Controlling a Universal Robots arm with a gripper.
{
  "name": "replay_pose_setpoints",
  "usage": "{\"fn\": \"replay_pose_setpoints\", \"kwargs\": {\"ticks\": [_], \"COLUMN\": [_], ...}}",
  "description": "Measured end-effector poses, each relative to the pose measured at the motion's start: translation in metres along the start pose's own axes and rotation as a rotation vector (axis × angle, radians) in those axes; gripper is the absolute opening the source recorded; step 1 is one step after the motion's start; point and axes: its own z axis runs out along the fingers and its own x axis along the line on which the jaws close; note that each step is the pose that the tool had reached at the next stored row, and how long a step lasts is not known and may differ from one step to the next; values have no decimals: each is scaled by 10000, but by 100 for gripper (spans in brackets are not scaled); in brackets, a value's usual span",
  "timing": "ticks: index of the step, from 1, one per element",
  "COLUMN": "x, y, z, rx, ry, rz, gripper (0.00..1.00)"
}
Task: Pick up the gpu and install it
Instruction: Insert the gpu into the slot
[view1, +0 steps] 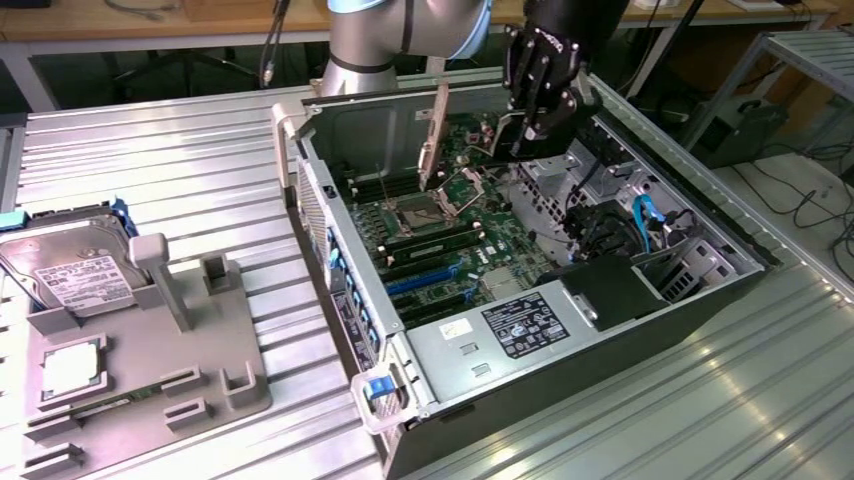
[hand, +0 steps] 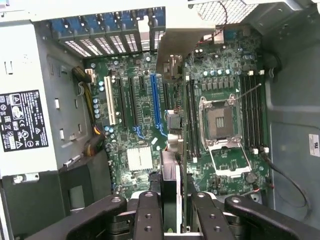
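Ribbed metal worktop (view1: 174, 170) carries 1 open computer case (view1: 561, 370) across its middle. A grey fixture (view1: 160, 350) sits at the worktop edge on the exterior view's left, holding a hard drive (view1: 67, 270) and a square processor chip (view1: 67, 370). The gripper (view1: 527, 140) (hand: 172, 212) hangs inside the case above the motherboard (view1: 454, 240) (hand: 140, 125). Its fingers (hand: 148, 215) are clamped on the gpu (view1: 433, 140) (hand: 170, 185). The card is held on edge, clear of the slots, with its metal bracket at the end away from the fingers.

Exterior high oblique, wrist close overhead, motherboard (view1: 501, 225) shared
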Motion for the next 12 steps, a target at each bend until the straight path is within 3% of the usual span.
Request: {"fn": "replay_pose_setpoints", "kwargs": {"ticks": [2,4,6,7,8,9,11,12], "x": [2,3,-2,-7,-7,-6,1,3], "y": [0,0,2,61,106,152,205,219], "z": [31,67,92,127,165,207,316,353], "rx": [-8,-26,-29,29,32,32,42,43], "ry": [-13,-53,-60,-65,-65,-56,75,74], "rz": [-244,-863,-1029,-1030,-1020,-997,-913,-911], "gripper": [28,28,28,28,28,28,28,28]}}
